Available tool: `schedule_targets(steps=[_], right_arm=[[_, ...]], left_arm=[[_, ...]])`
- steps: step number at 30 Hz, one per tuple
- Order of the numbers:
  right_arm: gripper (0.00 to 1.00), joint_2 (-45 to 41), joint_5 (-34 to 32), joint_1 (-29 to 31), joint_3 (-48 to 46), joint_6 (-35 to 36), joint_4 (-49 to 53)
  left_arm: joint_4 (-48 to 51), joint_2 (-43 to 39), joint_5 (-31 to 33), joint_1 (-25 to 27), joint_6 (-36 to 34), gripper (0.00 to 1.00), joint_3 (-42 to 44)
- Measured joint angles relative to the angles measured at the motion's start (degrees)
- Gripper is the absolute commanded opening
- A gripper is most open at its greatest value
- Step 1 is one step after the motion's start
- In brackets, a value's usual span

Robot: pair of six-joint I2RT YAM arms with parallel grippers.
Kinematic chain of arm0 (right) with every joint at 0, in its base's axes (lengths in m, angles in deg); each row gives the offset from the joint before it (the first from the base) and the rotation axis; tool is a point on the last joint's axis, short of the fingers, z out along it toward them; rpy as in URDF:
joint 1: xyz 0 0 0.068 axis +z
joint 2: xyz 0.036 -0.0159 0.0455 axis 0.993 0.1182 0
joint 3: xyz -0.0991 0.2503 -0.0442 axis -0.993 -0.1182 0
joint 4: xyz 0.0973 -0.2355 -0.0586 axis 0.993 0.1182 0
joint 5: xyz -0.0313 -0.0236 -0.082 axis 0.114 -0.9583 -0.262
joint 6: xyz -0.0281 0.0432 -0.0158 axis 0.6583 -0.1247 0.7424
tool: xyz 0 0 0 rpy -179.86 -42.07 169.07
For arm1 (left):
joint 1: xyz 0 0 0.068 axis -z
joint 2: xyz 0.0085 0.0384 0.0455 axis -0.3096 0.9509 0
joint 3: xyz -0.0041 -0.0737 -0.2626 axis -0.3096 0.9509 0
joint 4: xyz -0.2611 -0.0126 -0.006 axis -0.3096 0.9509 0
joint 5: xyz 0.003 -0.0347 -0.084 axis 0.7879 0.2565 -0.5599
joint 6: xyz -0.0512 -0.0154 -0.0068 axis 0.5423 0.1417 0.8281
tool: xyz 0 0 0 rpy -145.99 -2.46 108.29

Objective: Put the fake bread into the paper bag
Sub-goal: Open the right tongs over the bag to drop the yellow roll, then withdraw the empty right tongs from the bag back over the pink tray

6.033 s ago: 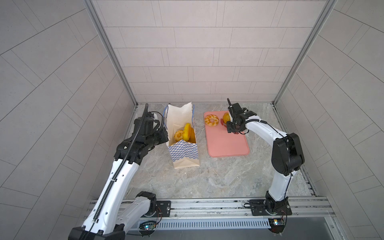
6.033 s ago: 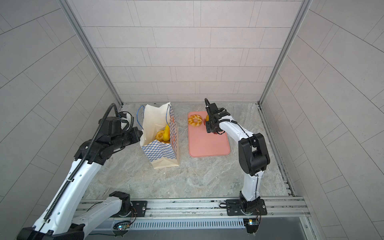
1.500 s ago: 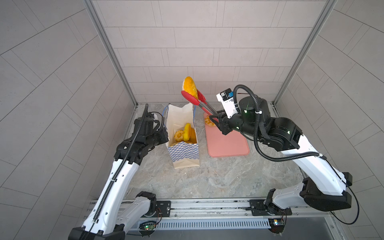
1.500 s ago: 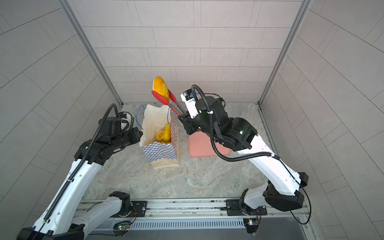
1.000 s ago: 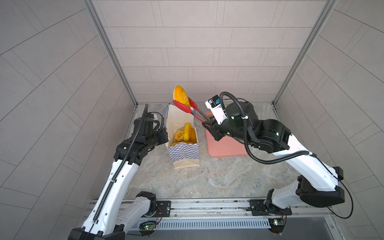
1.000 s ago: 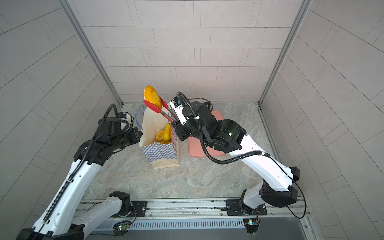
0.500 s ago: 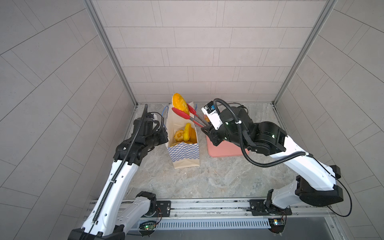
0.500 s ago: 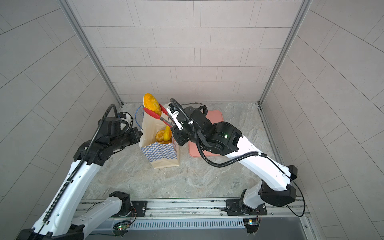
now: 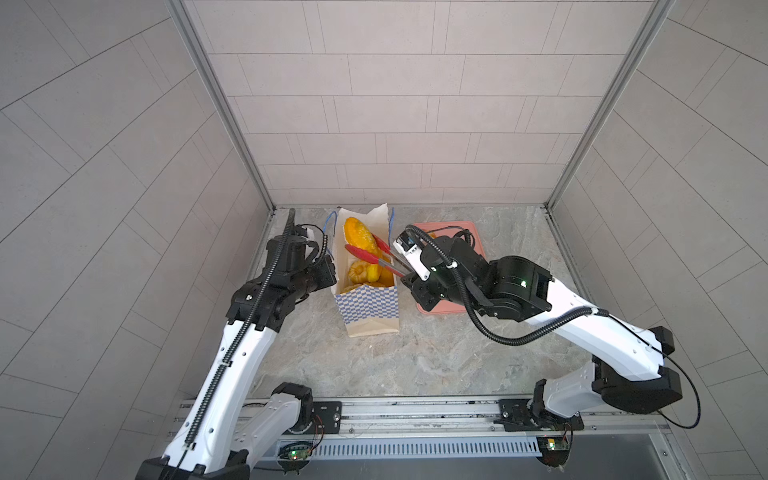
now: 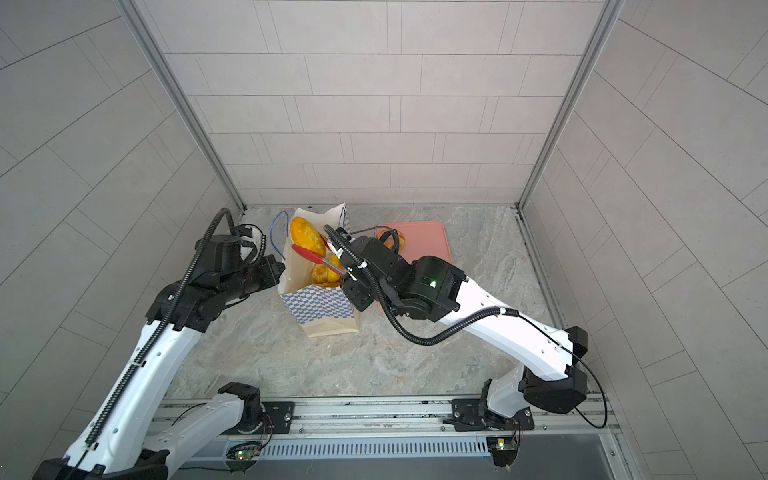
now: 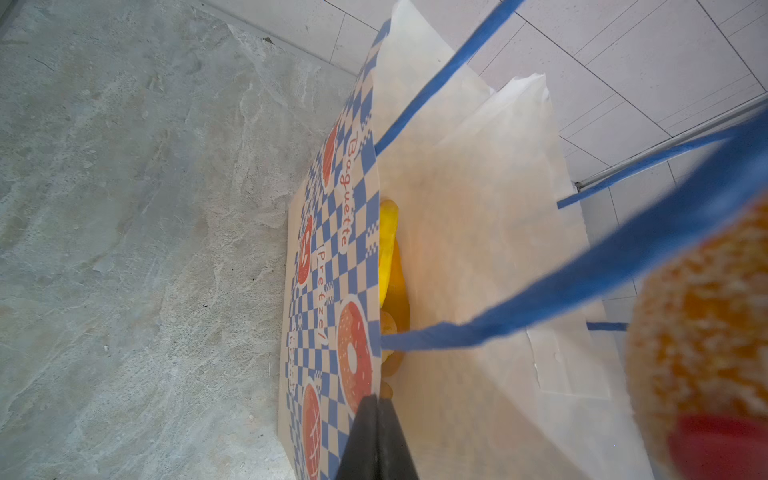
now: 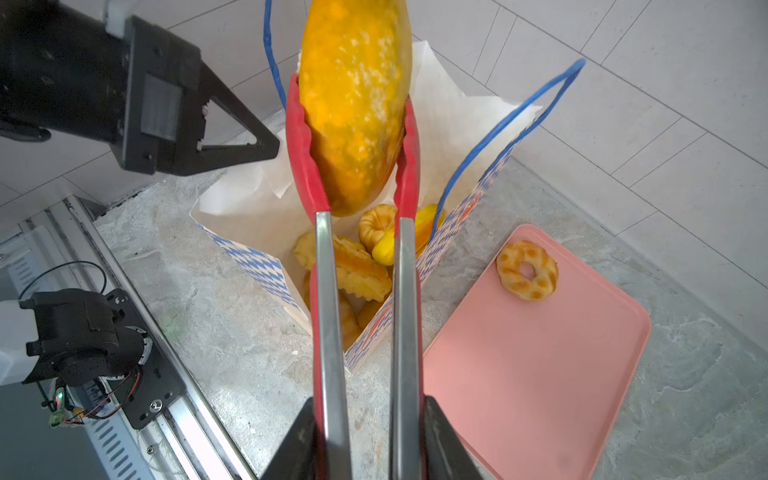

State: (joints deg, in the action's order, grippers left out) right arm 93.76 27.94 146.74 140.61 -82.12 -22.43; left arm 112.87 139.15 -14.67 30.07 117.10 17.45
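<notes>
Red-tipped tongs (image 12: pixel 328 311) gripping oval bun (image 12: pixel 353 95), over open paper bag (image 12: pixel 449 120)

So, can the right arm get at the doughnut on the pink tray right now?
Probably not yet: the right gripper holds tongs clamping a bun over the paper bag. The doughnut itself lies uncovered.

Robot lab test cell, grey panel walls (image 9: pixel 395 124), aluminium corner posts (image 9: pixel 224 108), marble-look tabletop (image 9: pixel 415 357), metal base rail (image 9: pixel 415 409)

One paper bag (image 9: pixel 368 303) upright on the table (image 9: pixel 374 361), tray (image 12: pixel 540 374) flat just to its right; in the bag, several rolls (image 12: pixel 363 270); over the bag's mouth, one bun (image 9: pixel 358 233) between the tips of tongs (image 9: pixel 368 254) reaching in from the right; on the tray's far left corner, one doughnut (image 12: pixel 527 270).
</notes>
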Motion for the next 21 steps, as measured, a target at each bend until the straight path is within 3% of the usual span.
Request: schedule_targets(steps=[21], right_arm=[[0.56, -2.19, -2.23, 0.72, -1.38, -0.20, 0.35]], left_arm=[[0.39, -0.13, 0.02, 0.00, 0.00, 0.05, 0.00]])
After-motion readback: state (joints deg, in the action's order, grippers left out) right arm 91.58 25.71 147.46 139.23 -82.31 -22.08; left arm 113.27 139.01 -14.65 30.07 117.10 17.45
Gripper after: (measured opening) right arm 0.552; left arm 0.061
